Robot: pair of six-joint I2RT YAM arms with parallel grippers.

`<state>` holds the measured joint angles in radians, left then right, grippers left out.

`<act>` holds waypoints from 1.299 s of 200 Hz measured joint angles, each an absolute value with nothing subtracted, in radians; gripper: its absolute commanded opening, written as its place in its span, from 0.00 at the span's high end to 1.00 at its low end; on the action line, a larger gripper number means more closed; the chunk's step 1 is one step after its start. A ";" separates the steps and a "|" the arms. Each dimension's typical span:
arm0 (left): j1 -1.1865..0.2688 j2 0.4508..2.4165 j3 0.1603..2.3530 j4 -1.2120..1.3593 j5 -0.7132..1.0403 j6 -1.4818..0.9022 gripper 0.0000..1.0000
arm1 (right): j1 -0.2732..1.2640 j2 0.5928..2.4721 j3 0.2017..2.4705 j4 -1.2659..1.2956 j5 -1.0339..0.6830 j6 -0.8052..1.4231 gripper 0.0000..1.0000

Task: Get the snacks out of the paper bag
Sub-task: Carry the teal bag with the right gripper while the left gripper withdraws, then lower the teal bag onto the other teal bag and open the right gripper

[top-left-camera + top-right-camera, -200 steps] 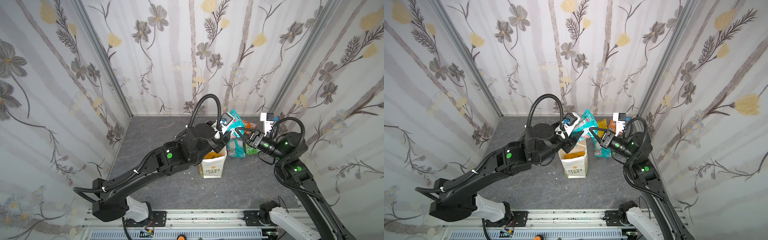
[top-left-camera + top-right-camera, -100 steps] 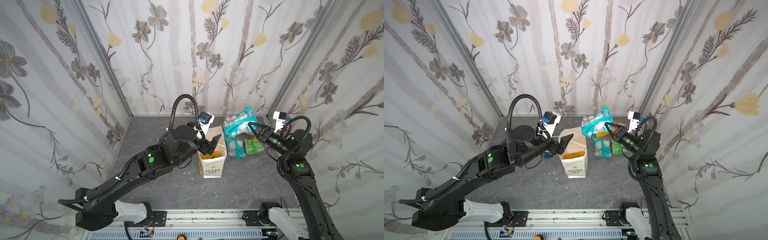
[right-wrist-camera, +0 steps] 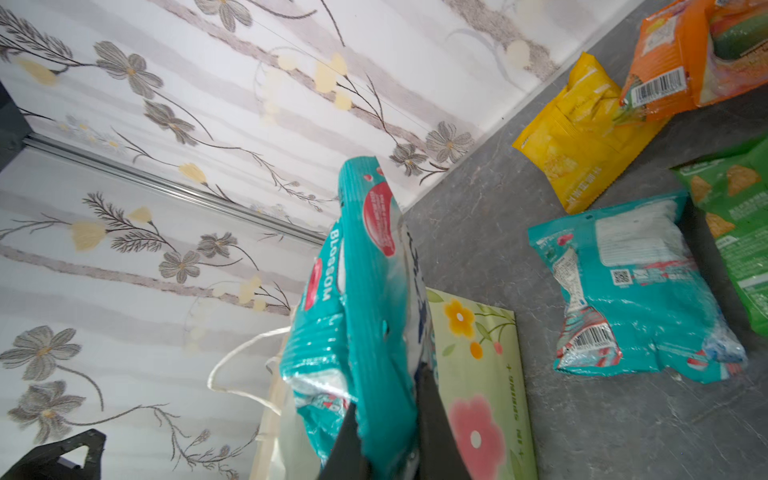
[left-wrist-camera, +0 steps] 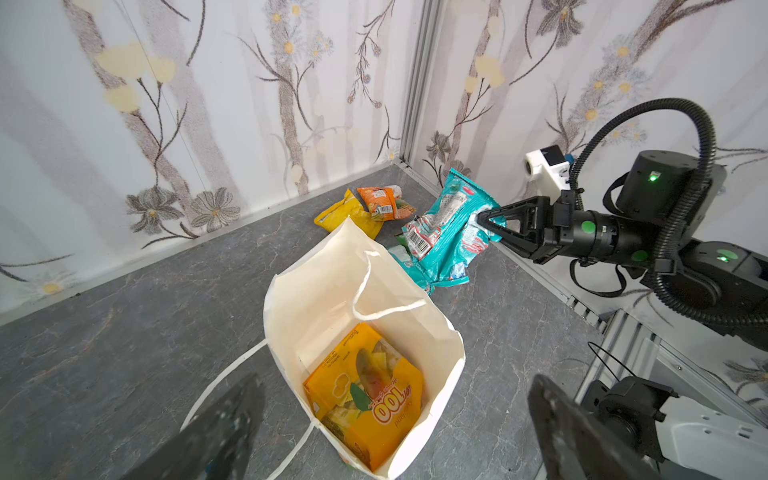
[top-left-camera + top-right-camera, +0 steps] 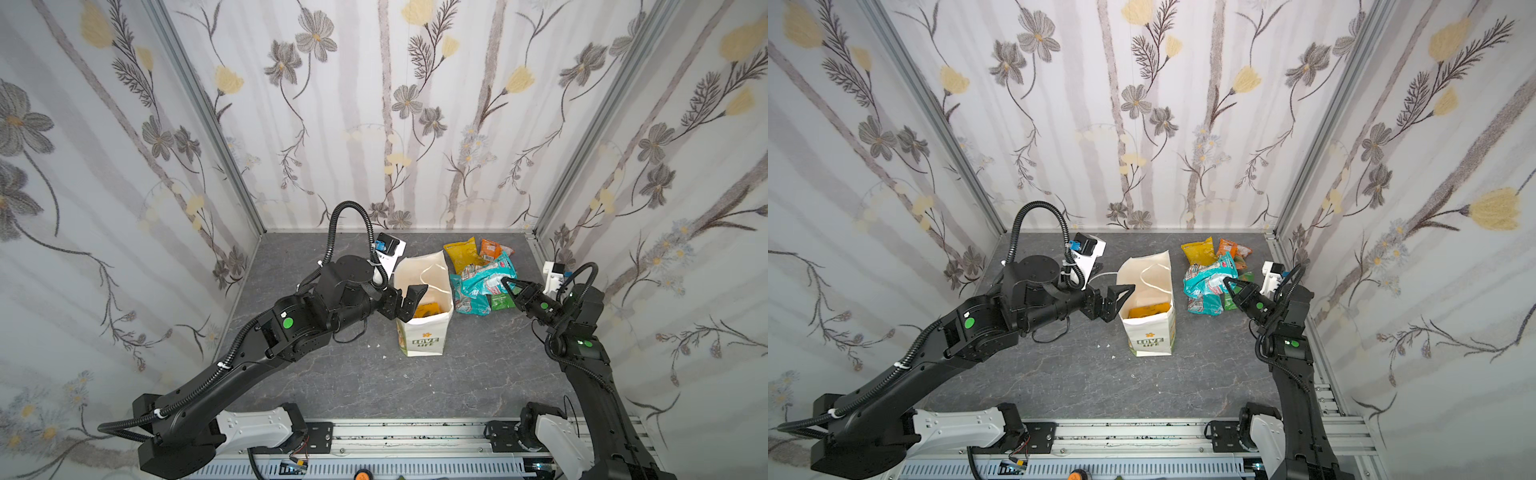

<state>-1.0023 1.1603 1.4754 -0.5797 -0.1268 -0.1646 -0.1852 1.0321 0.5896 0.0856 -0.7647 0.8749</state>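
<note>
The white paper bag [image 5: 424,340] [image 5: 1150,338] stands upright and open in mid-floor. One orange snack packet [image 4: 374,390] lies at its bottom. My left gripper [image 5: 409,301] [image 4: 395,382] is open at the bag's left rim, above the mouth, holding nothing. My right gripper [image 5: 505,280] [image 3: 390,415] is shut on a teal packet [image 4: 449,224] [image 3: 365,291], just right of the bag over the snack pile. On the floor there lie a yellow packet [image 3: 582,145], an orange one [image 3: 681,58], a second teal one [image 3: 640,291] and a green one [image 3: 739,232].
Flowered walls close in the back and both sides; the snack pile sits near the back right corner by the metal frame post [image 5: 540,232]. A white cord handle [image 4: 224,374] of the bag trails on the dark floor. A metal rail [image 5: 415,432] runs along the front.
The left gripper let go of the teal packet, pulled back left to the bag's mouth and opened wide. The right gripper kept the packet and drew it right, over the pile.
</note>
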 measured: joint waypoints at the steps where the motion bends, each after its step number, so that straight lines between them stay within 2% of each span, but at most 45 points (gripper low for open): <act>1: -1.002 1.160 1.475 -0.580 -0.127 -0.165 0.00 | -0.185 1.032 0.587 0.086 -0.764 0.874 1.00; 81: -1.000 1.182 1.475 -0.580 -0.108 -0.173 0.00 | -0.185 1.129 0.349 0.107 -0.737 0.784 1.00; 176: -1.000 1.203 1.475 -0.580 -0.093 -0.184 0.00 | -0.168 1.360 0.294 0.202 -0.663 0.687 1.00; 191: -1.000 1.203 1.475 -0.580 -0.093 -0.184 0.00 | -0.160 1.390 0.294 0.220 -0.654 0.677 0.95; 203: -1.000 1.203 1.475 -0.580 -0.093 -0.184 0.00 | -0.155 1.404 0.294 0.228 -0.646 0.670 0.85; 227: -1.000 1.205 1.475 -0.580 -0.093 -0.184 0.00 | -0.137 1.432 0.307 0.216 -0.617 0.641 0.77; 260: -1.000 1.209 1.475 -0.580 -0.096 -0.183 0.00 | -0.118 1.439 0.329 0.162 -0.552 0.598 0.52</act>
<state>-0.9997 1.2087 1.4754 -0.5797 -0.0959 -0.1825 -0.1181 1.4387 0.3286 0.1619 -0.5518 0.5983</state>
